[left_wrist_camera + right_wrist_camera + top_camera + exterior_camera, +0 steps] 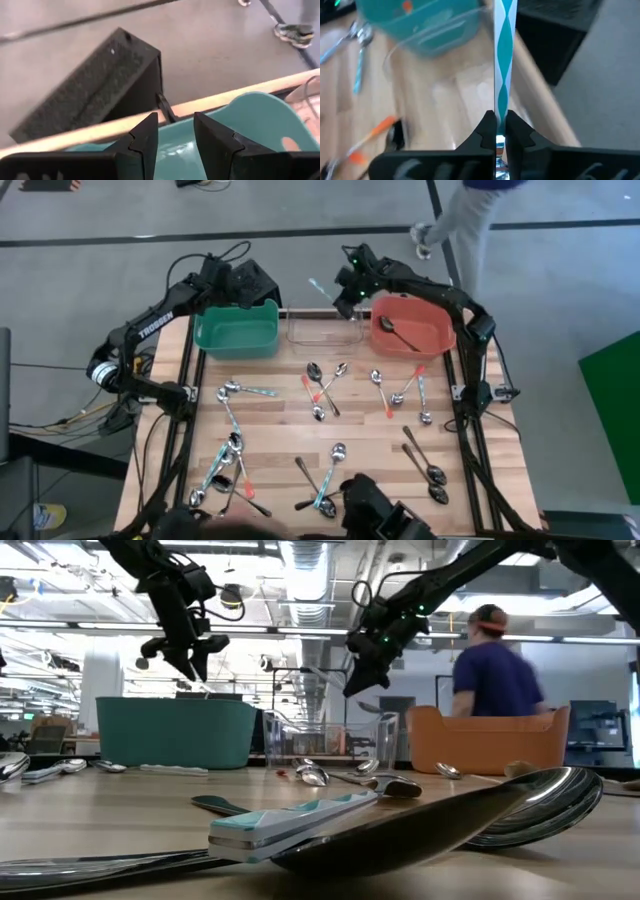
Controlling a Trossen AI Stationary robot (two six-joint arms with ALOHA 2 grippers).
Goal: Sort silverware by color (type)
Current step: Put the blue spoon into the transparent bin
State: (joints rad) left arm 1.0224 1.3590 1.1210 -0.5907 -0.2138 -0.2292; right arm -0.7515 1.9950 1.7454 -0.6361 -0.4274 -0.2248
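Many spoons with orange (385, 395), teal (250, 390) or dark (425, 465) handles lie scattered on the wooden table (470, 480). Along the far edge stand a teal bin (237, 330), a clear bin (325, 330) and an orange bin (412, 330), the last with a dark spoon (400, 335) inside. My right gripper (342, 298) hangs above the clear bin's far side, shut on a teal-and-white spoon (318, 285). My left gripper (175, 122) hovers open above the teal bin's far part with nothing between its fingers. My right gripper pinches the teal-and-white handle (501, 100) of the spoon between its two fingers. The handle runs straight out ahead of the fingers, along them. The spoon is lifted clear of table and bins; its bowl end is hidden behind the fingers.
A black box (90, 90) sits on the floor beyond the table's far edge. A person (495, 670) walks in the room behind the table. Another dark device (385, 515) stands at the table's near edge. Spoons lie close in the low view (400, 830).
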